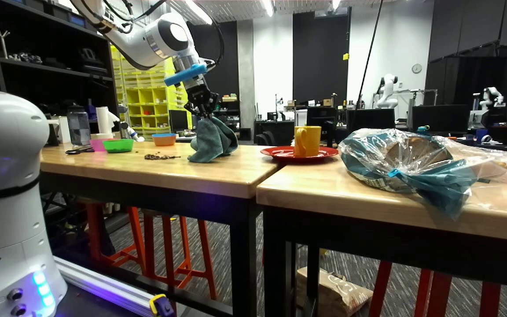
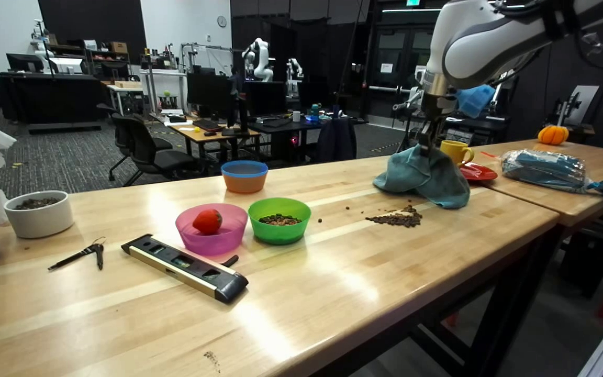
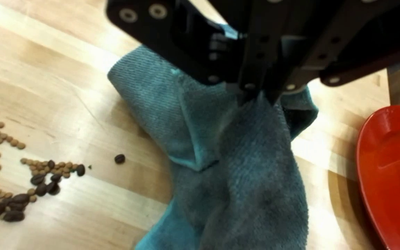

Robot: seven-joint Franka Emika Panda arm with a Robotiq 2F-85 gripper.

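From the left in an exterior view, the table (image 2: 333,283) carries a white bowl (image 2: 40,224), a spirit level (image 2: 185,268), a pink bowl (image 2: 210,243) with a red fruit (image 2: 208,221) inside, an orange bowl (image 2: 245,183) on the far side and a green bowl (image 2: 275,235). Right of these, a loose pile of dark beans and tan bits (image 2: 397,218) lies uncovered, near a teal cloth (image 2: 424,175). The end effector (image 3: 260,95) is pinched tight on the top of that cloth, with hardly any gap between its fingertips, and the lower folds seem to rest on the table. As things lie, the grasp looks complete; the cloth is not yet let go, and the pile is spread on the wood. The arm (image 2: 479,60) extends high from the right and bends at the wrist, so the end effector points down, slightly tilted. Farther right stand a yellow mug (image 2: 453,152) on a red plate (image 2: 482,172) and, beyond, a plastic-wrapped package (image 2: 545,170)
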